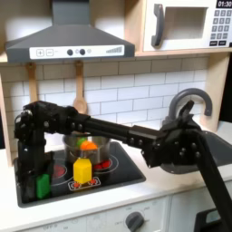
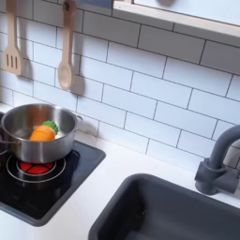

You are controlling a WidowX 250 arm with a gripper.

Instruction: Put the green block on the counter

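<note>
**A:** You find the small solid green toy block [image 1: 42, 187] in the first exterior view at the front left corner of the black stovetop with red burners [image 1: 113, 174]. It stands right under the black gripper [image 1: 33, 174] of the arm, whose wrist points straight down over it.

**B:** Has the claw got it?

**A:** You cannot tell. The fingers run into the dark wrist above the block, so whether they stand apart or pinch it stays unclear.

**B:** How will it handle?

**A:** I judge it light, stiff and smooth-sided, not fragile. Take it across two flat opposite faces, low and square, or it may twist and slip.

**B:** What stands near?

**A:** Just beside it, toward the stovetop's middle, is the taller yellow block [image 1: 82, 170]. Behind that sits a shiny metal pot [image 2: 36, 139] on a rear burner, holding an orange and green toy vegetable [image 2: 42, 132].

**B:** And the target?

**A:** The flat white counter [image 2: 127, 165] runs along the stovetop's edge toward the dark grey sink basin [image 2: 173, 214]. You have bare room between them.
</note>
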